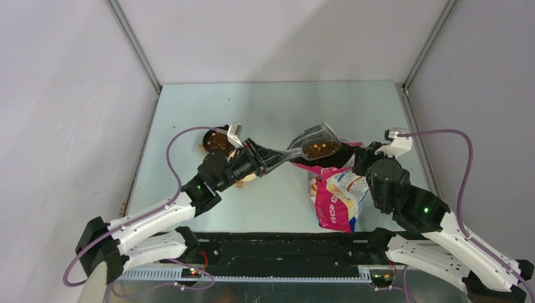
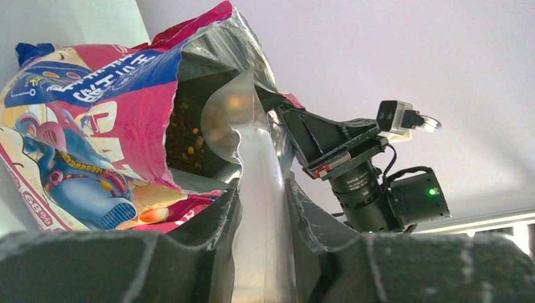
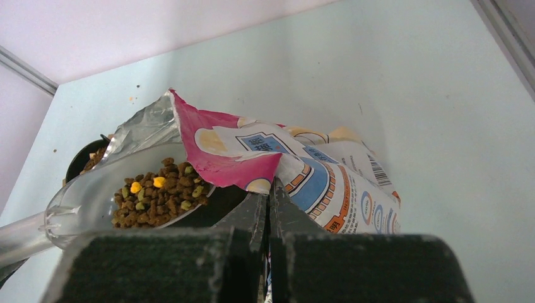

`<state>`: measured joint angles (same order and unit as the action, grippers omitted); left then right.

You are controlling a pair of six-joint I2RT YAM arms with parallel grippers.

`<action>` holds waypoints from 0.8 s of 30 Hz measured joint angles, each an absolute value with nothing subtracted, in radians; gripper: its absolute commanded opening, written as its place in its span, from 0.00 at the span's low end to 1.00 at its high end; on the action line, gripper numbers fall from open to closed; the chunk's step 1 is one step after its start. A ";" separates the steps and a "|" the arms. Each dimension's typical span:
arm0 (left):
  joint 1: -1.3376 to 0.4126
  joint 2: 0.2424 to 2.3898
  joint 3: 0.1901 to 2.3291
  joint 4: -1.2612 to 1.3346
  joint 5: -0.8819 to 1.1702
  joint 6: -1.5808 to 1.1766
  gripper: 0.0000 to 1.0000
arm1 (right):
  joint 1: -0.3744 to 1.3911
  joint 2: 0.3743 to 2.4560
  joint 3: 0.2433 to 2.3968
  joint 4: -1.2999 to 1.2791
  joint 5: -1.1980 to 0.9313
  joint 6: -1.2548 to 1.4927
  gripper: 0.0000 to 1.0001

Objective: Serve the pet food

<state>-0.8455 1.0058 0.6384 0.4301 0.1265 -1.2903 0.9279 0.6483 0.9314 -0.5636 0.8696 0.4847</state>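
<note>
Top external view: my left jaws are clamped on the handle of a clear plastic scoop [image 1: 293, 153]. The scoop reaches across to the open mouth of the pink-and-blue pet food bag [image 1: 337, 196], which lies on the tabletop [image 1: 277, 107]. The scoop's cup is heaped with pet food [image 1: 320, 149], brown kibble with a few yellow bits, and sits right at the bag's mouth. My right jaws are pinched together on the bag's pink edge beside that mouth. More kibble fills a dark bowl [image 1: 205, 136] beside my left wrist.
</note>
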 measured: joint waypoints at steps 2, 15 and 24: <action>-0.846 0.995 0.614 0.462 0.126 -1.302 0.00 | 0.928 0.641 0.931 -0.567 0.871 0.485 0.00; -0.839 0.894 0.503 0.616 0.125 -1.362 0.00 | 0.928 0.625 0.929 -0.580 0.875 0.485 0.00; -0.829 0.849 0.469 0.672 0.107 -1.390 0.00 | 0.929 0.620 0.929 -0.580 0.874 0.485 0.00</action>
